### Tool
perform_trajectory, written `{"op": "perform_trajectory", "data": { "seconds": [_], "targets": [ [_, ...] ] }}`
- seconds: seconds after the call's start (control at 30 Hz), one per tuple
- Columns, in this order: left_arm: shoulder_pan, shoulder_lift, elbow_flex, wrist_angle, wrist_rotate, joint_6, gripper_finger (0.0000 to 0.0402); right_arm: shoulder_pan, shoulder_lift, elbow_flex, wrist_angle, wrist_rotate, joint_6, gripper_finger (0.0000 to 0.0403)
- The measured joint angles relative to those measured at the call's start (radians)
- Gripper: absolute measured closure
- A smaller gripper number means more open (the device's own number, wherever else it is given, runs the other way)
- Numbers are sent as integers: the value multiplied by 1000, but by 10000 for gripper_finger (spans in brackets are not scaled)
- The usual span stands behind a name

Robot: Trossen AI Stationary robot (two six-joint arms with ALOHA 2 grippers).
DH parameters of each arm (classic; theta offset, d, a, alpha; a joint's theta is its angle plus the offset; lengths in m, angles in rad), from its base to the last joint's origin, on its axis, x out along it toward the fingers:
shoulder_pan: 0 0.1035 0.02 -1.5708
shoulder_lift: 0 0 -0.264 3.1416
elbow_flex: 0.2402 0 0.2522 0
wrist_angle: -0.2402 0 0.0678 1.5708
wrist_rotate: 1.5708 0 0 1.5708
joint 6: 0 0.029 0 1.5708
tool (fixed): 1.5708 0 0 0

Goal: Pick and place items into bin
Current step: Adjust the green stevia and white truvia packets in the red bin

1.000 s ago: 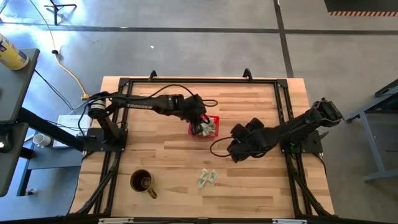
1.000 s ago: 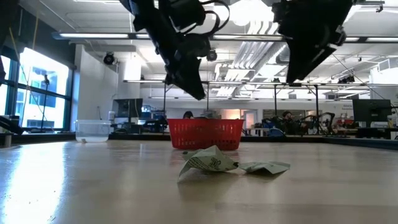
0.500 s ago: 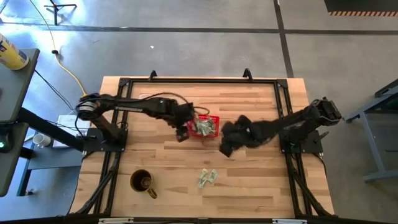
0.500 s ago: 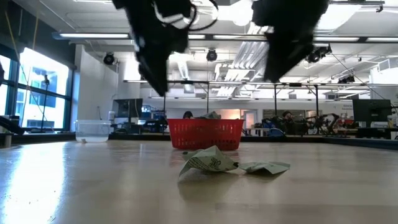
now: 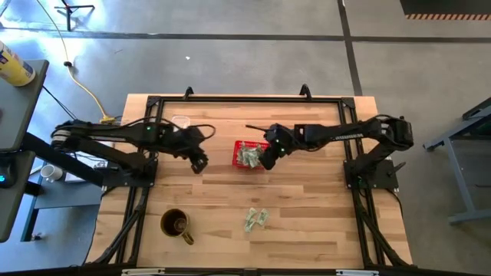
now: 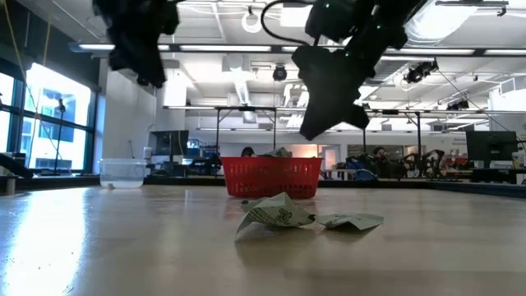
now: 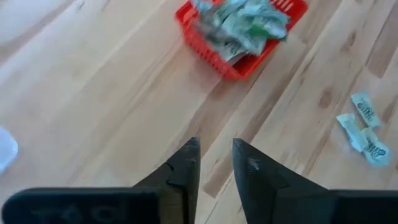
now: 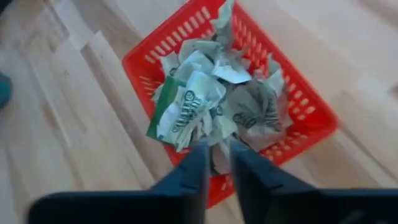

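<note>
The red basket (image 5: 249, 154) stands mid-table, heaped with wrinkly green-and-white packets (image 8: 205, 99). Two more packets (image 5: 256, 218) lie flat on the wood toward the near edge, also seen in the low view (image 6: 275, 215). My right gripper (image 8: 219, 149) hangs just above the basket's right part, pointing down at the heap, fingers almost together with nothing between them. My left gripper (image 7: 216, 149) hovers over bare wood left of the basket (image 7: 239, 59), a narrow gap between its fingers, nothing held.
A brown mug (image 5: 176, 225) stands near the table's near-left corner, and a clear plastic cup (image 5: 181, 123) at the far left. Black frame rails (image 5: 245, 100) run along the table's edges. Bare wood lies between the basket and the loose packets.
My left gripper has drawn back from over the basket toward the table's left edge and risen. My right gripper has swung from the wood near-right of the basket toward the far edge and left, and now hangs over the basket. The two loose packets have stayed put.
</note>
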Motion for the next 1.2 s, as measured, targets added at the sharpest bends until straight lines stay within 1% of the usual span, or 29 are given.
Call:
{"op": "perform_trajectory", "data": {
  "seconds": [0.07, 0.1, 0.17, 0.27, 0.33, 0.43, 0.67, 0.77, 0.9, 0.97, 1.07, 1.2],
  "targets": [
    [0, -38, -46, 18, 0, -40, 279, -7, 19, -3, 36, -16, -7, 388],
    [0, -52, -65, 28, 0, -59, 282, -6, 28, -3, 64, -16, -7, 395],
    [0, -70, -97, 34, -1, -91, 287, -5, 44, -3, 129, -7, 30, 391],
    [0, -78, -120, 38, -5, -125, 290, 2, 68, -2, 153, 15, 93, 384],
    [0, -79, -122, 38, -11, -129, 290, 5, 89, -2, 154, 0, 95, 392],
    [0, -79, -122, 48, -11, -132, 291, 9, 117, -2, 187, -50, 100, 400],
    [0, -79, -122, 105, -33, -138, 291, -7, 160, -2, 287, -25, 135, 396],
    [0, -79, -122, 118, -33, -154, 291, -20, 160, -1, 290, 1, 133, 401],
    [0, -79, -122, 119, -33, -168, 291, -44, 160, 7, 282, 4, 98, 401],
    [0, -79, -122, 119, -31, -182, 291, -42, 154, 26, 267, -31, 68, 400],
    [0, -78, -122, 119, -21, -186, 291, -7, 151, 78, 240, -126, 26, 402],
    [-15, -78, -122, 135, -28, -192, 291, 46, 193, 128, 161, -144, 0, 402]
  ]
}}
